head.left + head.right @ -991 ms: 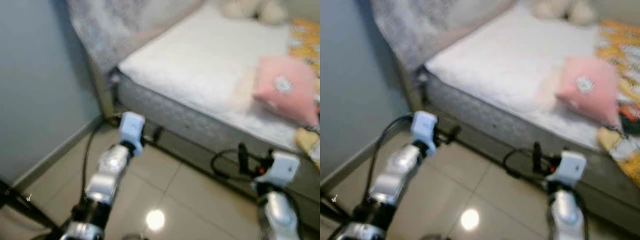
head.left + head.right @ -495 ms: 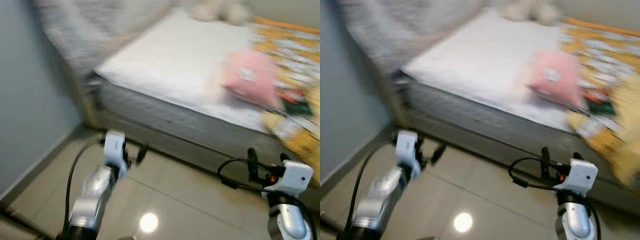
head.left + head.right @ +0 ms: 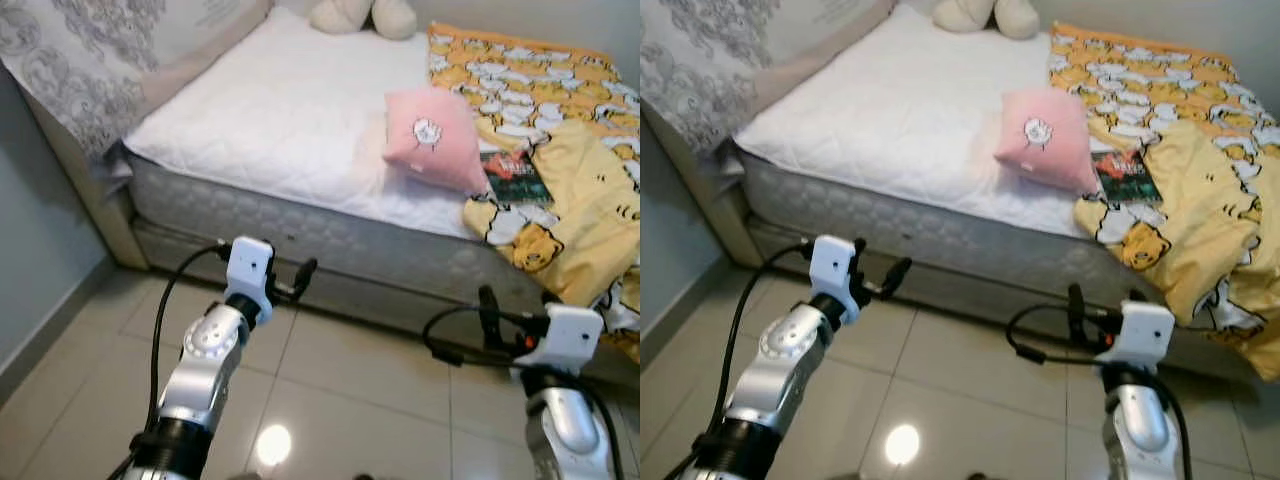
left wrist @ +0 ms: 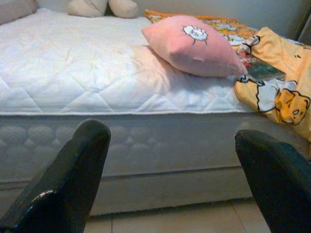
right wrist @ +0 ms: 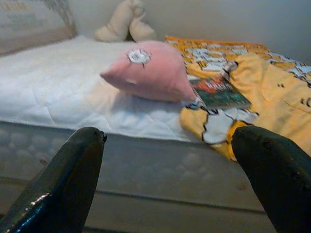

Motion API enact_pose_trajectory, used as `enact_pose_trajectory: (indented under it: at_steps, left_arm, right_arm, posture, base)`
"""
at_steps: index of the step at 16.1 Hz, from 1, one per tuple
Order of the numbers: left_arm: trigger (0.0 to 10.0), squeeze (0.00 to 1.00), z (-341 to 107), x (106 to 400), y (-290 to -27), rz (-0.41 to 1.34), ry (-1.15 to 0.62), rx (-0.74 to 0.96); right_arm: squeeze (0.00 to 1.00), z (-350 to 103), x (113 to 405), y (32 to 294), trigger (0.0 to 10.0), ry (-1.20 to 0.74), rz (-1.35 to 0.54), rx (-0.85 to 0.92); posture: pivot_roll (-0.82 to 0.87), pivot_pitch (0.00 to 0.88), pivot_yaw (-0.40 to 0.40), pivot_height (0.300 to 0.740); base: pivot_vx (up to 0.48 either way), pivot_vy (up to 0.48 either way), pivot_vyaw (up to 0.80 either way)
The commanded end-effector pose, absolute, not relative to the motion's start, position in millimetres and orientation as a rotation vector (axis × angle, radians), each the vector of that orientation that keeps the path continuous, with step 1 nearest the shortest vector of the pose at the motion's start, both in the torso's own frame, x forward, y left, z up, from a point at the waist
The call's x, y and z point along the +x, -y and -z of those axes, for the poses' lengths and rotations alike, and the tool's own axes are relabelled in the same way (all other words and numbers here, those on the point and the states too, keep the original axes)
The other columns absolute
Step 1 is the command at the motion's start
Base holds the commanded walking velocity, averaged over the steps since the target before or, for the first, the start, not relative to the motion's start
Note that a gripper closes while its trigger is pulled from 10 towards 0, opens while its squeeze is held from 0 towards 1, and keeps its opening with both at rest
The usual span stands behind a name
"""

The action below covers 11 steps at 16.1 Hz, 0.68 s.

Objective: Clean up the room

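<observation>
A bed [image 3: 300, 215] with a white mattress stands before me. On it lie a pink pillow [image 3: 432, 138], a dark book [image 3: 512, 178] just to the pillow's right, and a rumpled yellow bear-print blanket [image 3: 575, 215] that hangs over the front edge. A cream plush toy [image 3: 358, 14] sits at the far end. My left gripper [image 4: 172, 141] is open and empty, held over the floor short of the bed side. The right gripper [image 5: 167, 141] is open and empty too, low in front of the blanket's corner, facing the pillow [image 5: 148, 72] and book [image 5: 218, 92].
A grey patterned cloth [image 3: 90, 60] drapes down at the bed's left end beside a blue-grey wall [image 3: 30, 240]. Glossy beige floor tiles [image 3: 350, 380] run between me and the bed frame. Black cables loop off both wrists.
The whole picture has swung right and sharpened as the camera turned, so more of the blanket and the book are in sight. Both arms keep the same raised pose.
</observation>
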<state>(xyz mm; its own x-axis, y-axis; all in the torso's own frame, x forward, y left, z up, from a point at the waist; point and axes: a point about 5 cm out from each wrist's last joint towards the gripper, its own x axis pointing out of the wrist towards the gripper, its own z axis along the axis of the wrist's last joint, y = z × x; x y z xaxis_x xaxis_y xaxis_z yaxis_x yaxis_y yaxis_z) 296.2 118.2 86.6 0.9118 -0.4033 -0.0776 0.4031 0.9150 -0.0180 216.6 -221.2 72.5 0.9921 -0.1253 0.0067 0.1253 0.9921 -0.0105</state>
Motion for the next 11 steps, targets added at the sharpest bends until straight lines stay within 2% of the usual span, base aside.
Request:
enact_pose_trajectory:
  at_steps: [1, 11]
  left_arm:
    - [10.0, 0.0, -100.4, 300.2, -109.3, 0.429, -0.02, -0.004]
    - [10.0, 0.0, -107.9, 305.2, -96.1, 0.486, 0.001, 0.015]
  right_arm:
    - [0.0, -72.1, 217.7, 223.4, 10.0, 0.011, 0.135, -0.01]
    - [0.0, -70.1, 220.7, 222.9, 10.0, 0.02, 0.157, 0.0]
  posture:
    - [0.16, 0.005, -0.036, 0.74]
    - [0.15, 0.002, -0.019, 0.74]
  base:
    - [0.472, 0.0, 0.0]
    - [0.475, 0.0, 0.0]
